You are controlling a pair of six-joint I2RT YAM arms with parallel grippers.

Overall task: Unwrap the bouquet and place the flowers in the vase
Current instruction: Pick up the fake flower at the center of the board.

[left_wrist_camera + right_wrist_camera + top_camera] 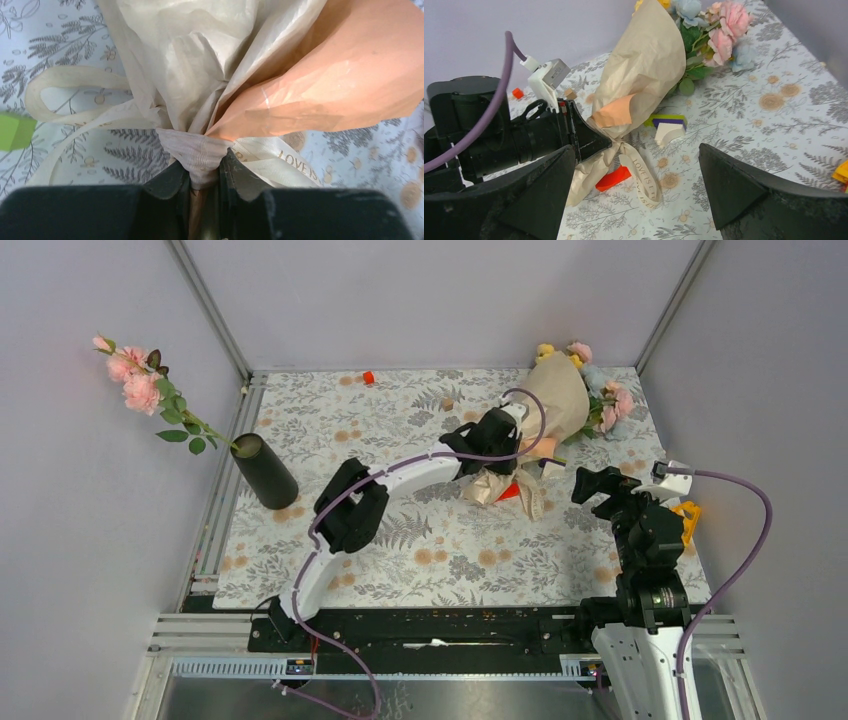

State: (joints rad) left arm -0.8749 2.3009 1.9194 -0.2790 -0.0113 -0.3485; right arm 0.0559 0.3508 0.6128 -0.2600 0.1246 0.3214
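The bouquet lies on its side at the far right of the tabletop. Its flowers point toward the far right corner and its gathered neck points toward the arms. The paper cone is not open: the cream ribbon is tied round the neck, with its loops trailing on the cloth.

Note that the left end effector is nearly closed, pinching the twisted paper just below the tie. The right end effector stands fully spread with nothing in it, hovering near the same neck. A red block lies just beside the ribbon tail.

Well apart, at the left edge, the vase stands with one pink stem leaning out of it.

The step in hand appears to be picking up the bouquet, with the left arm holding it by the neck. Your next move probably calls for the right fingers to take hold of the wrapped bouquet and help lift it, without dragging the stems.
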